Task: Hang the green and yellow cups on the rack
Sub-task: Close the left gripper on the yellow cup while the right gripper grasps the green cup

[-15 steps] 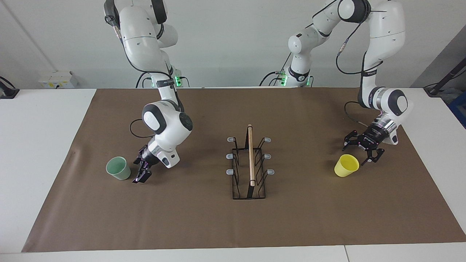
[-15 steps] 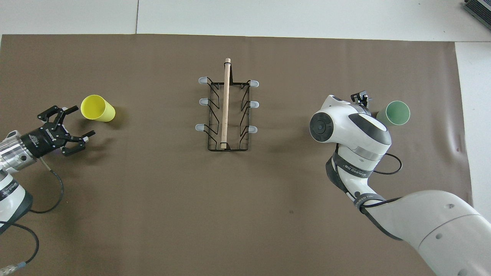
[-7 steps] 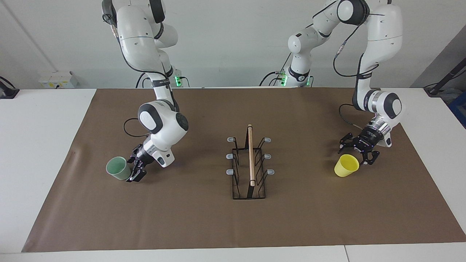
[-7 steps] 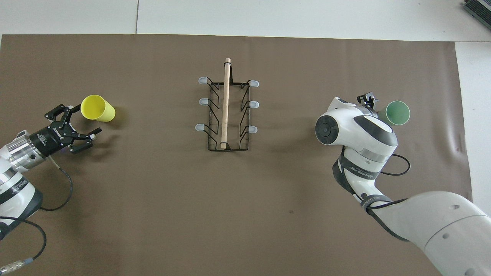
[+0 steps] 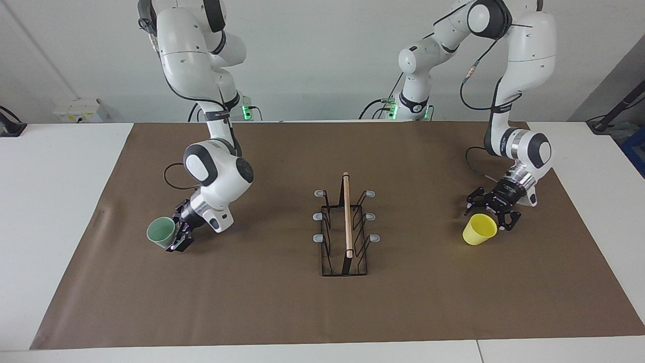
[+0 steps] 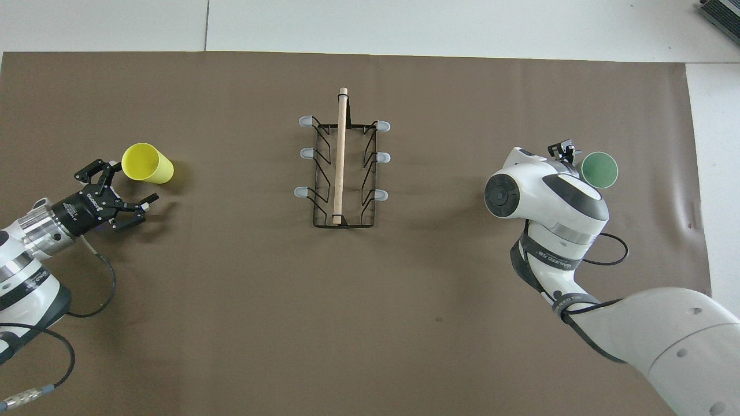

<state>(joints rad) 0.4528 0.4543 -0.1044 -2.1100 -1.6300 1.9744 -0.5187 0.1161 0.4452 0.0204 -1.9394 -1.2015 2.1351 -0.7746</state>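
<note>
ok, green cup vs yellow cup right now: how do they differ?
The green cup stands at the right arm's end of the table; the yellow cup stands at the left arm's end. The right gripper is tight beside the green cup; the left gripper is open by the yellow cup. Both upright, same size, unhung.

Rack [image 5: 345, 233]: black wire frame w/ light wooden rod along top, six grey-tipped pegs, three per side, all bare. Stands upright mid-mat, rod running toward/away from robots. Green cup [image 5: 162, 232]: pale mint tumbler, no handle, upright, near right arm's end, well apart from rack. Yellow cup [image 5: 479, 229]: bright yellow, same size, standing upright w/ mouth showing, near left arm's end, well apart from rack.
</note>
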